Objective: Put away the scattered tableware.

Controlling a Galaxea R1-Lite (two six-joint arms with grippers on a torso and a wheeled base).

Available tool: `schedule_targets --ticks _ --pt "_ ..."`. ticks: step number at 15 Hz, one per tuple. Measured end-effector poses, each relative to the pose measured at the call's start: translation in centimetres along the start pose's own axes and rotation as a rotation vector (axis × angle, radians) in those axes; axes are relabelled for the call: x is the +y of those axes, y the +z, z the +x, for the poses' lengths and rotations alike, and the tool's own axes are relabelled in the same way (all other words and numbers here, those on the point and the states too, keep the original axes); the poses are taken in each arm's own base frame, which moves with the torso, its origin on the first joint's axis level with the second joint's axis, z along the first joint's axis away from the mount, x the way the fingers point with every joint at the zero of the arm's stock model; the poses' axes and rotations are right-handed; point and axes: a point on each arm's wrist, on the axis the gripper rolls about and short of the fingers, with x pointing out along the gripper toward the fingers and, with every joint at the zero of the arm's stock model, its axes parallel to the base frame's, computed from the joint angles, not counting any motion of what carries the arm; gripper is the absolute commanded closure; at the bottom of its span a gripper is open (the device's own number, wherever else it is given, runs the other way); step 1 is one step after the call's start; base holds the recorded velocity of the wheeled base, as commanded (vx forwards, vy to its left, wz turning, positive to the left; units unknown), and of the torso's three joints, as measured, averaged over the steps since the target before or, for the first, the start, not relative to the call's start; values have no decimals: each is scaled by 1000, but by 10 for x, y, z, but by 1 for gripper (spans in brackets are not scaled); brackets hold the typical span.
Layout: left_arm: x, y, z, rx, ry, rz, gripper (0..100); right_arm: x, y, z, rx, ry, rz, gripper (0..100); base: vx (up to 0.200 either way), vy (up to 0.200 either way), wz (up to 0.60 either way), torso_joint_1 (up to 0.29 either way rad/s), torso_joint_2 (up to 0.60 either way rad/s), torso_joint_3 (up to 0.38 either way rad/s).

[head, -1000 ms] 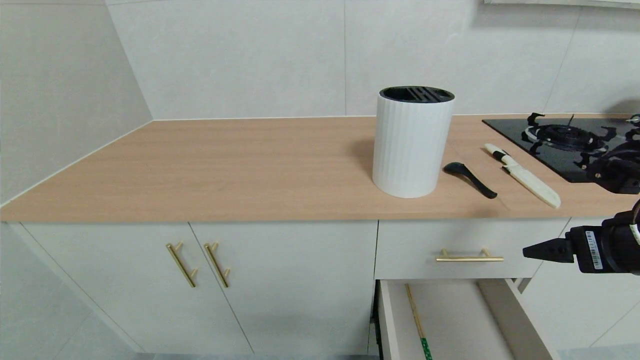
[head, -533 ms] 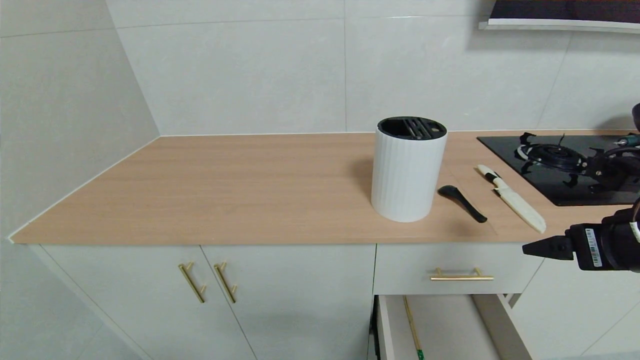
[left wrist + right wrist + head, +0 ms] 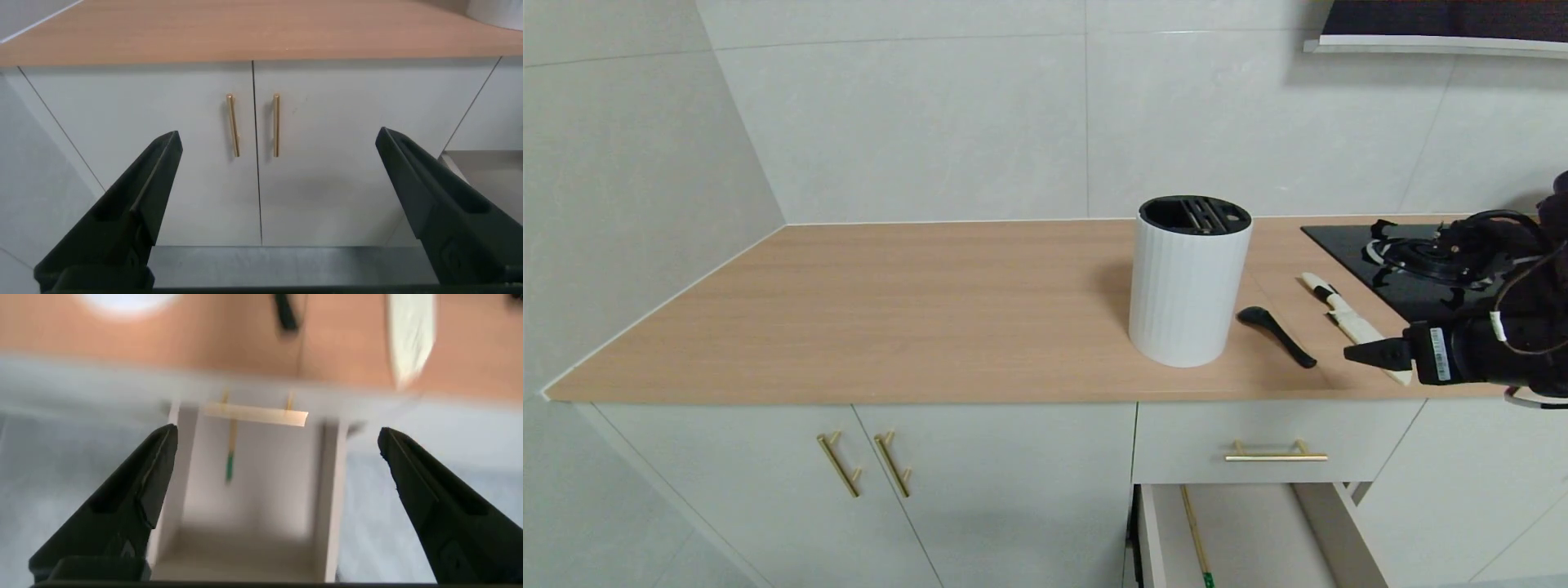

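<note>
A white ribbed holder (image 3: 1188,282) with a black slotted top stands on the wooden counter (image 3: 931,310). To its right lie a black spoon (image 3: 1276,333) and a cream knife (image 3: 1352,323). My right gripper (image 3: 1364,354) hovers open at the counter's front edge, in front of the knife's tip. Its wrist view looks down on the knife tip (image 3: 409,335), the spoon handle (image 3: 284,312) and the open lower drawer (image 3: 327,498), which holds a chopstick (image 3: 231,449); that gripper (image 3: 278,437) holds nothing. My left gripper (image 3: 278,137) is open and empty, low in front of the cabinet doors (image 3: 343,147).
A black gas stove (image 3: 1429,261) sits at the counter's right end. Under the counter are two doors with gold handles (image 3: 862,465), a shut top drawer (image 3: 1274,453) and the pulled-out drawer (image 3: 1258,531). A tiled wall bounds the left side.
The head camera tilted up, shifting the whole picture down. My right gripper moved level to the counter's edge, ending by the knife's tip.
</note>
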Motion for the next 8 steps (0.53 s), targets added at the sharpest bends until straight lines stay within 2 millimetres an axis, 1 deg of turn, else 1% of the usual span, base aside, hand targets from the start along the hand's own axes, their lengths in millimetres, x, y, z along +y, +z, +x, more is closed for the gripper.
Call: schedule_targets --ticks 2,4,5,8 --pt "0 0 0 0 0 0 0 -11 10 25 -59 98 -26 0 0 0 0 0 0 0" --pt "0 0 0 0 0 0 0 -20 17 51 -97 147 -34 0 0 0 0 0 0 0" --pt "0 0 0 0 0 0 0 -22 17 62 -98 152 -34 0 0 0 0 0 0 0" --pt "0 0 0 0 0 0 0 -23 9 92 -81 159 -34 0 0 0 0 0 0 0"
